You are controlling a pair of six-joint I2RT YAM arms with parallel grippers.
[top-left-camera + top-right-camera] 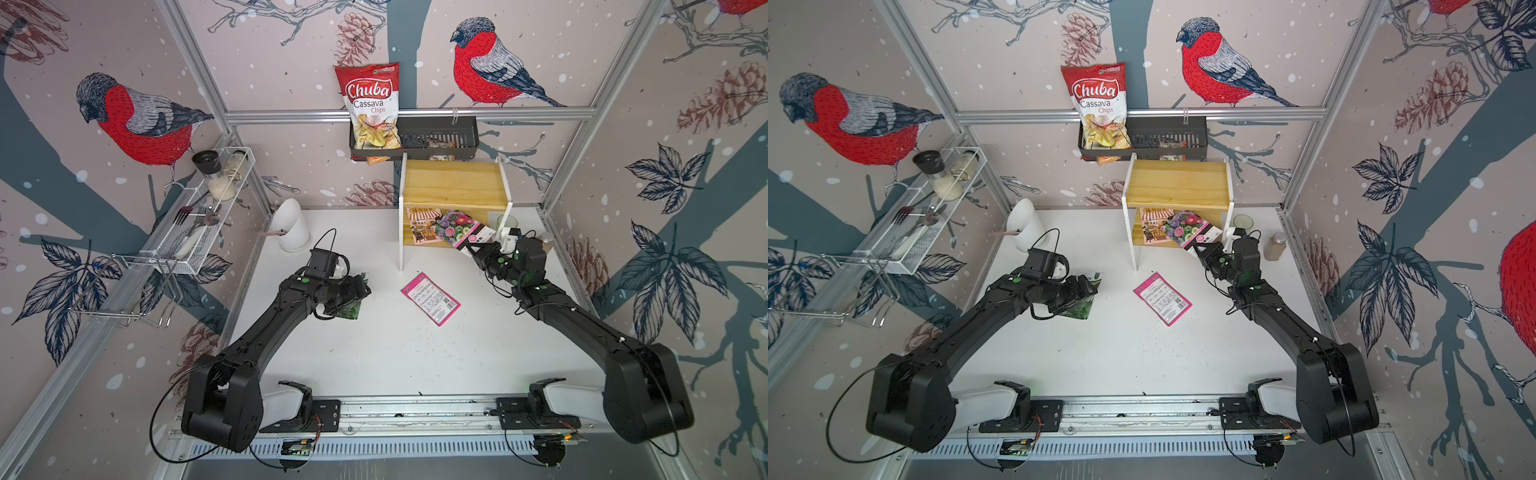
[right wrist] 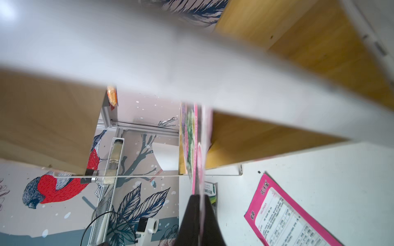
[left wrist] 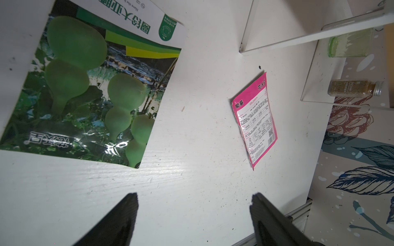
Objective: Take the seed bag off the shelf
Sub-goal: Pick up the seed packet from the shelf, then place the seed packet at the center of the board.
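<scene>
Right jaws pinch a corner of the seed bag (image 1: 459,229); the rest lies ahead on the shelf (image 1: 455,183). Such a thin hold may slip when pulled. Left jaws gape, empty.

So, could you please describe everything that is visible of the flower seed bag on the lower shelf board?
The flower seed bag is a flat, glossy packet printed with purple and pink flowers, with a pink band at one end. It lies slanted on the lower board of the shelf, beside a packet with a shop picture. Its pink end sticks out over the front edge, where the right hand is shut on it. The right wrist view shows it edge-on between the closed fingers.
</scene>
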